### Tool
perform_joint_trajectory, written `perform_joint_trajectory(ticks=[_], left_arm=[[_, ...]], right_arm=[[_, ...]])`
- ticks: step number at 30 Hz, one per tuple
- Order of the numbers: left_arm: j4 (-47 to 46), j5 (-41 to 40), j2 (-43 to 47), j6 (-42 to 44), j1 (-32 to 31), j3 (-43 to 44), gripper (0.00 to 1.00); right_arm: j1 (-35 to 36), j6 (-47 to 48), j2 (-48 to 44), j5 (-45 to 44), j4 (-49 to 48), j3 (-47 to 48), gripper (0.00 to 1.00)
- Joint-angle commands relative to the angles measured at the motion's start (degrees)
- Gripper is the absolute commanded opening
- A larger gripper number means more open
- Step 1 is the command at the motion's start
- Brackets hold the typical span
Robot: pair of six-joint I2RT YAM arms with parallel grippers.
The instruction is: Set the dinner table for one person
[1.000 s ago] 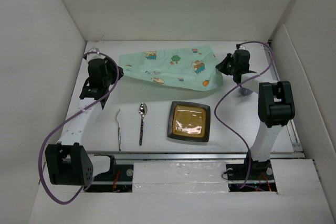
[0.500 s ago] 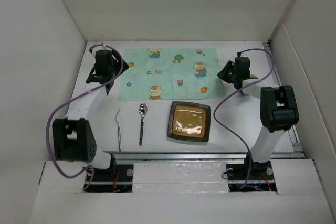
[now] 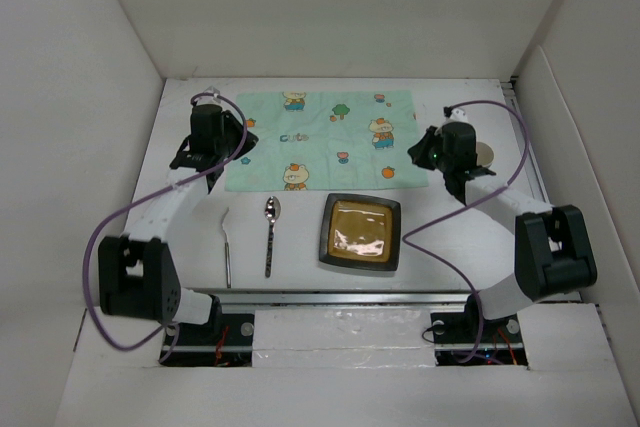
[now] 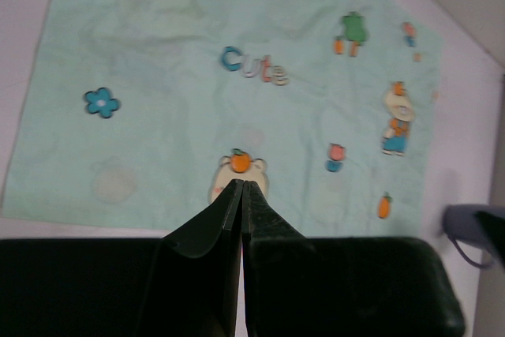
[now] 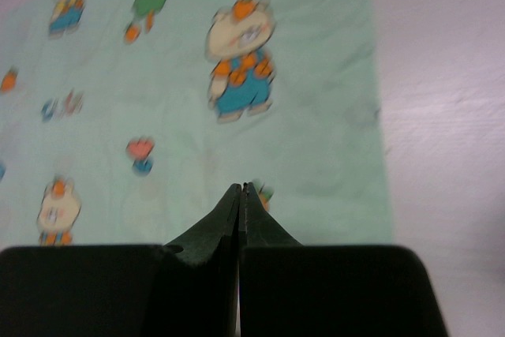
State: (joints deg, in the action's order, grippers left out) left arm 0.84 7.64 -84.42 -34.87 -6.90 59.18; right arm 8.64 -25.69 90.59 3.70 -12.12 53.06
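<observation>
The white dinner table point(image 3: 450, 237) carries a mint-green cartoon-printed mat point(image 3: 320, 137) lying flat at the back centre. A dark square plate point(image 3: 360, 232) with an amber centre sits in front of it. A spoon point(image 3: 271, 232) and a fork point(image 3: 227, 247) lie to the plate's left. My left gripper point(image 3: 238, 143) is at the mat's left edge. In the left wrist view it point(image 4: 241, 185) is shut and empty over the mat point(image 4: 197, 76). My right gripper point(image 3: 416, 154) is at the mat's right edge. It point(image 5: 241, 187) is also shut and empty above the mat point(image 5: 197, 116).
A small round pale object point(image 3: 488, 155) sits behind the right arm, partly hidden. White walls enclose the table on the left, back and right. Purple cables loop from both arms over the table.
A second ago the mat hung bunched between the two grippers. Now it lies spread flat. Both grippers have let go and sit at its side edges, closer in.
</observation>
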Motion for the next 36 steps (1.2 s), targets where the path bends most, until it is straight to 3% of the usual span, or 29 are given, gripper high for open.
perform_joint_trajectory(ticks=[1,4,6,7,10,12,15,17,22,29,36], left_arm=[[-6.11,3.96,14.08,1.55,-4.78,-1.6,0.0],[-6.72,5.1,25.51,3.93,-6.64,-5.99,0.0],[-7.52,5.72,33.77,5.16,-6.64,-11.33,0.0],[-7.26,6.33,37.8,5.6,-6.64,-12.58,0.0],[-4.19,8.87,42.39,8.49,-6.64,-15.67,0.01],[-2.35,8.89,43.46,9.82,-6.64,-16.81,0.13],[-2.07,7.83,44.17,11.67,-6.64,-17.34,0.31],[-2.25,8.27,44.08,12.37,-6.64,-17.08,0.37],[-1.2,10.82,44.6,13.6,-6.64,-16.37,0.39],[0.48,9.85,46.19,14.31,-6.64,-16.11,0.4],[0.57,9.5,46.63,14.48,-6.64,-15.58,0.4]], right_arm=[[5.76,0.47,-9.0,6.65,-3.34,-9.44,0.0],[9.01,-1.55,-18.58,9.82,-4.4,-19.81,0.01],[10.42,-2.26,-26.29,9.74,-2.57,-24.82,0.16],[11.99,-2.34,-29.21,8.61,-0.21,-28.41,0.37],[13.32,-3.57,-40.02,5.71,6.48,-34.4,0.62],[13.94,-6.38,-43.9,4.04,9.89,-36.61,0.66],[13.42,-8.67,-48.04,0.69,14.74,-38.29,0.69],[12.11,-8.76,-46.83,4.1,13.53,-39.52,0.72],[11.48,-9.72,-34.1,16.66,4.84,-41.01,0.71],[11.48,-14.29,-25.38,22.04,-10.61,-45.32,0.68],[10.96,-15.79,-18.43,22.4,-16.18,-45.15,0.58]])
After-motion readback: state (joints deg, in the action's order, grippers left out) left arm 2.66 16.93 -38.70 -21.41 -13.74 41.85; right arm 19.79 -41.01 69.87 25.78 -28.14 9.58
